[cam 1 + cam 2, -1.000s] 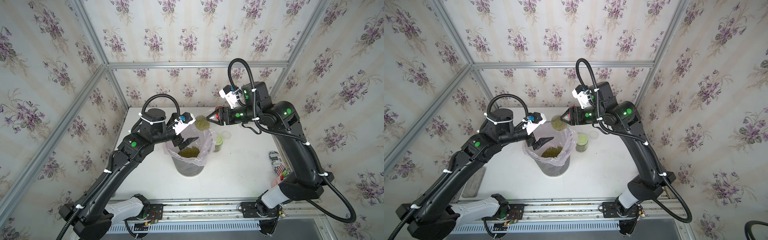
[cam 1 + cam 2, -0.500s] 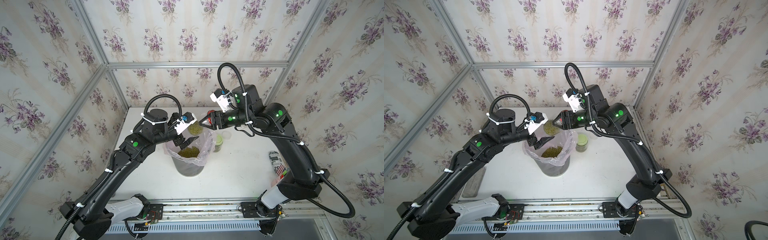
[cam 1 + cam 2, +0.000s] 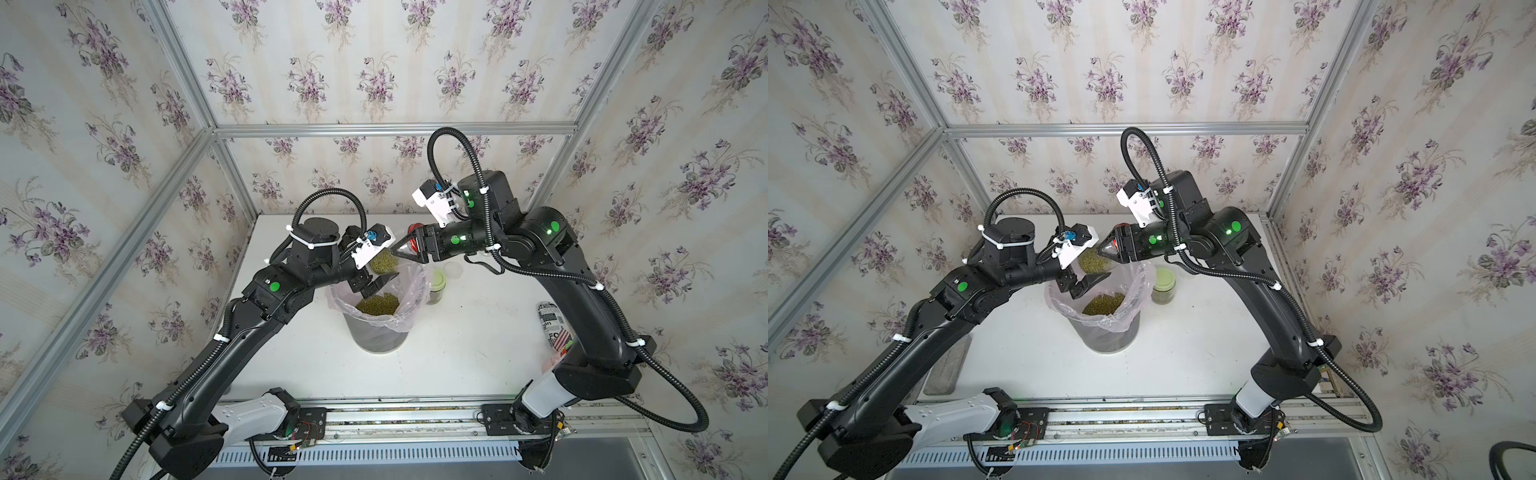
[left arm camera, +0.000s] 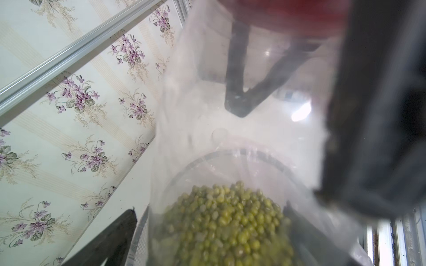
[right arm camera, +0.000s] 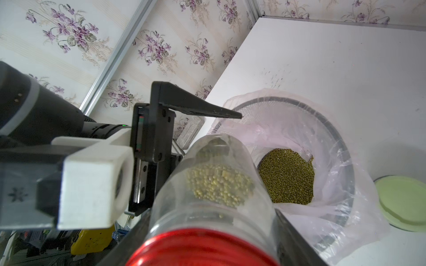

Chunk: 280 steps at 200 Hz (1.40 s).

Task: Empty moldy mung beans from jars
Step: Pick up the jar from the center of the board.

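In the right wrist view we see the right gripper (image 5: 212, 230) pinching the red-lidded jar (image 5: 214, 156) at its lid end. The moldy mung beans (image 5: 216, 184) lie inside, beyond its fingertips. The jar's far end sits between the spread jaws of the left gripper (image 3: 379, 272), with the lined bin (image 5: 322, 117) below them.

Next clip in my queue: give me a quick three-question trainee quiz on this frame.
1. True or false: the left gripper is clamped on the red-lidded jar.
2. Where is the heap of loose mung beans? A. in the lined bin B. on the table C. in the printed can
3. Fill in: the green-lidded jar stands ___ the bin.
Key: 1 false, its jaws stand open; the right gripper holds that jar. 2 A. 3 beside.
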Available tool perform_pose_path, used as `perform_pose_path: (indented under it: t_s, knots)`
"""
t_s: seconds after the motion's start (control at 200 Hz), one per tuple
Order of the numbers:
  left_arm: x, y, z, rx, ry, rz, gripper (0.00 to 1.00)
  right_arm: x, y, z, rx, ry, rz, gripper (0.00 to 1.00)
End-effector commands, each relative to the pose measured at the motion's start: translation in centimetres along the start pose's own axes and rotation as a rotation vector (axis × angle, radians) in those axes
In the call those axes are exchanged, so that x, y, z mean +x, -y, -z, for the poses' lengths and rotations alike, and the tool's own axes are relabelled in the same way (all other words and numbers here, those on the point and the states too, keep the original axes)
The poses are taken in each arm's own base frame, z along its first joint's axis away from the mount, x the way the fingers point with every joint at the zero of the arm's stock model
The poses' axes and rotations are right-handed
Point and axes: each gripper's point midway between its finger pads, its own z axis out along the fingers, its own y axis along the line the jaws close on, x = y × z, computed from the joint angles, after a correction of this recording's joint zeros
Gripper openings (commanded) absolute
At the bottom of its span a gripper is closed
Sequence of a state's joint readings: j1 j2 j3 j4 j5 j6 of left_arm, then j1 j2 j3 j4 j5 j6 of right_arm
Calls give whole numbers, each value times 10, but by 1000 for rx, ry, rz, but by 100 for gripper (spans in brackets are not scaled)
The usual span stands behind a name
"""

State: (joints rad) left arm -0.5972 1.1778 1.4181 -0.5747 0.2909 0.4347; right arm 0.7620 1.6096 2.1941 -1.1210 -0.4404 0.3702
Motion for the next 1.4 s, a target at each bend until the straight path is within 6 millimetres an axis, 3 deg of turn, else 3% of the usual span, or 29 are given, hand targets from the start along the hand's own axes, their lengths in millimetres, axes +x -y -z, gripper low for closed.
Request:
perform_pose_path:
  t_s: [0.0, 0.6, 0.824, 0.909, 1.394]
  knots:
    - [-7, 2, 1, 14, 27, 7, 99, -9, -14, 1, -66, 30, 23, 66]
    - [-15, 4, 6, 24, 53, 14, 98, -3, -9, -6, -61, 7, 14, 66]
    - [-15, 7, 7, 40, 61, 13, 89, -3, -9, -3, -54, 15, 14, 66]
    - [-15, 8, 7, 44, 63, 13, 80, -4, -10, -1, -55, 19, 15, 66]
    - [-15, 9, 7, 48, 64, 10, 62, -4, -8, -5, -50, 14, 13, 66]
